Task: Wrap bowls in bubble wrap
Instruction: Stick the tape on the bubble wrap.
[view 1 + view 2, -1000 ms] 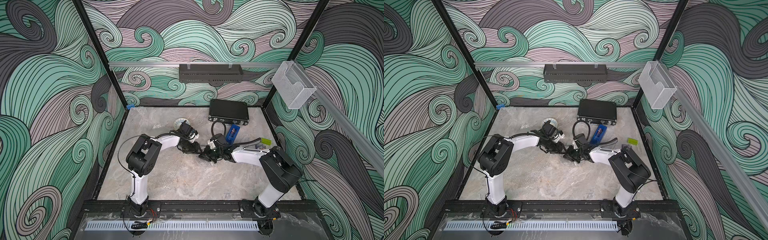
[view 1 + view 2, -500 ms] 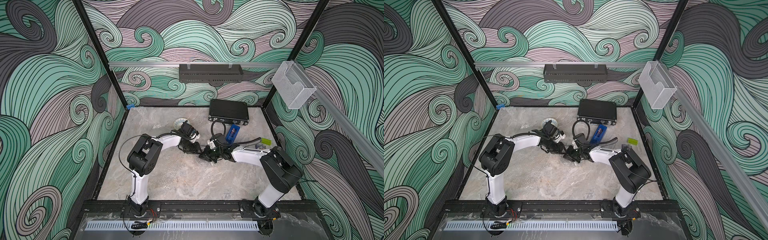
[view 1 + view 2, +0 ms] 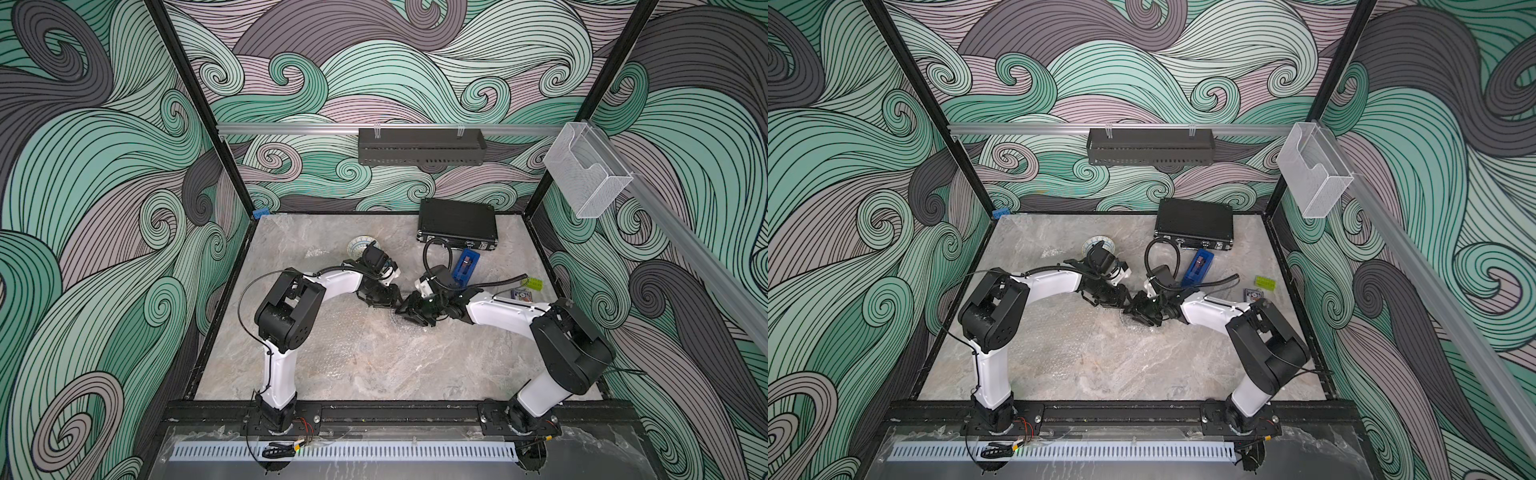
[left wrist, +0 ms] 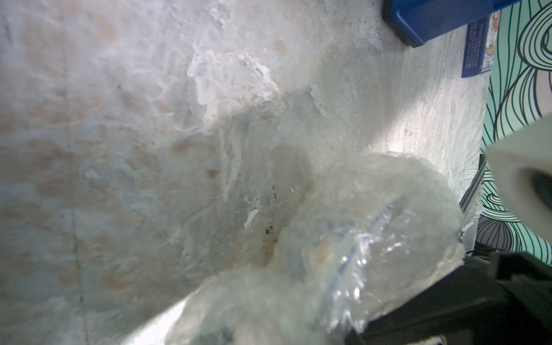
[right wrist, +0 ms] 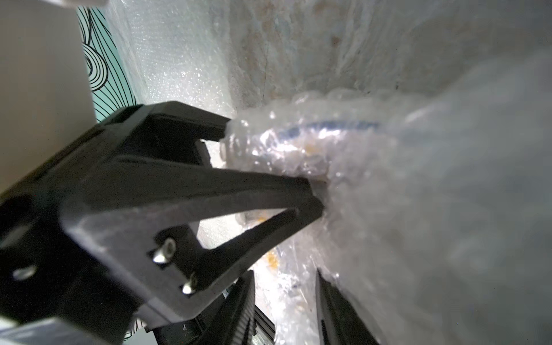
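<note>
Principal hazard: the bubble wrap [image 5: 448, 194] folded over the wrapped bowl [image 4: 373, 239] is crinkly and looks unsecured, so it is judged likely to spring open if the grip on it is lost. The plastic is also slick, and a ceramic rim pinched through it could slide out and strike the desk [image 3: 478, 365]. Secondary hazard: the two arms meet tip to tip at mid-desk, so a small misjudged move could knock one pincer against the other. The second bowl [image 3: 360, 246] sits bare at the far left, just behind the left arm's wrist, and a swing of that arm could clip it. The left pincer [image 5: 273, 162] is part closed, with one finger on each side of the wrapped bowl's edge and both pressed into the wrap, so it pinches the wrapped bowl at its blue rim. The right pincer [image 5: 283, 273] stands part spread, with loose wrap lying in the gap between its fingers; no squeeze is evident. The wrapped bowl lies mid-desk, between the two pincers.
</note>
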You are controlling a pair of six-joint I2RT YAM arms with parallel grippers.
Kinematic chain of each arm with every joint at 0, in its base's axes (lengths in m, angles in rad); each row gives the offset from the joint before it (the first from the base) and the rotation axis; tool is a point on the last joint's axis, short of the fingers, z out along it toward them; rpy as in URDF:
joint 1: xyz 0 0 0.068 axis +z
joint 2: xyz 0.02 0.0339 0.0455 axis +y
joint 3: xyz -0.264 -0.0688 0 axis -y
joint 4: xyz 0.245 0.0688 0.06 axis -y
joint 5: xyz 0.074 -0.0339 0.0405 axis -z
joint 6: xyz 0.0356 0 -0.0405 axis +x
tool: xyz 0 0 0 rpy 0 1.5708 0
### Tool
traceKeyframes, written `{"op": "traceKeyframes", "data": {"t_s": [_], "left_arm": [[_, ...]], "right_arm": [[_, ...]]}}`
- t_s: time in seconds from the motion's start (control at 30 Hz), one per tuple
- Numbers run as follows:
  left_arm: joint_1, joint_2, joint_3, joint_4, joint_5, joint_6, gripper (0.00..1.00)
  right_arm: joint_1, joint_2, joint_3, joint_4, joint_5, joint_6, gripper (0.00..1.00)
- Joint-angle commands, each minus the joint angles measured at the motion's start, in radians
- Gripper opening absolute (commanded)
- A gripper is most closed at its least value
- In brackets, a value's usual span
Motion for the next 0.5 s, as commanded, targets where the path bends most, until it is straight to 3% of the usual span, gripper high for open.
{"op": "traceKeyframes", "data": {"t_s": [0.0,0.47], "left_arm": [[-0.024,0.018,0.013,-0.062,-0.017,0.013,0.38],[-0.030,0.004,0.012,-0.064,-0.031,0.015,0.38]], "right_arm": [[0.004,-0.037,0.033,-0.014,-0.010,-0.011,0.41],[0.002,-0.121,0.033,-0.072,-0.024,-0.032,0.45]]}}
